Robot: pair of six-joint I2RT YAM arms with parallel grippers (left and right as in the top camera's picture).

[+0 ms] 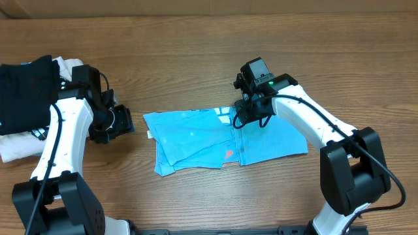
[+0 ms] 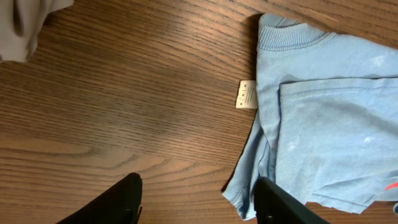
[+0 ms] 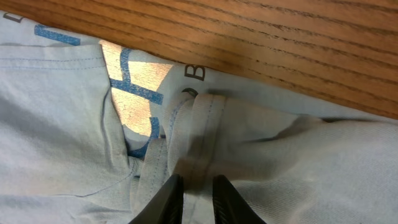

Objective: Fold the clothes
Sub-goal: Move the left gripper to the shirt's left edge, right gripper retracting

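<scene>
The clothes, a light sky-blue T-shirt [image 1: 196,140], lie partly folded at the table's middle, with a small coral-red mark [image 1: 228,154] showing. My right gripper [image 1: 243,121] is at the shirt's far edge. In the right wrist view its fingers [image 3: 198,186] stand almost together just above a raised hem fold of the shirt [image 3: 280,162], beside blue lettering [image 3: 134,93]. My left gripper [image 1: 124,123] hovers just left of the shirt. In the left wrist view it is open [image 2: 199,202], its right finger [image 2: 277,202] over the shirt's [image 2: 329,124] lower-left edge.
A black folded garment [image 1: 26,91] lies on a cream one [image 1: 16,149] at the far left, behind my left arm. The cream cloth [image 2: 25,25] shows in the left wrist view's corner. A small white label [image 2: 247,95] sticks out by the shirt's collar.
</scene>
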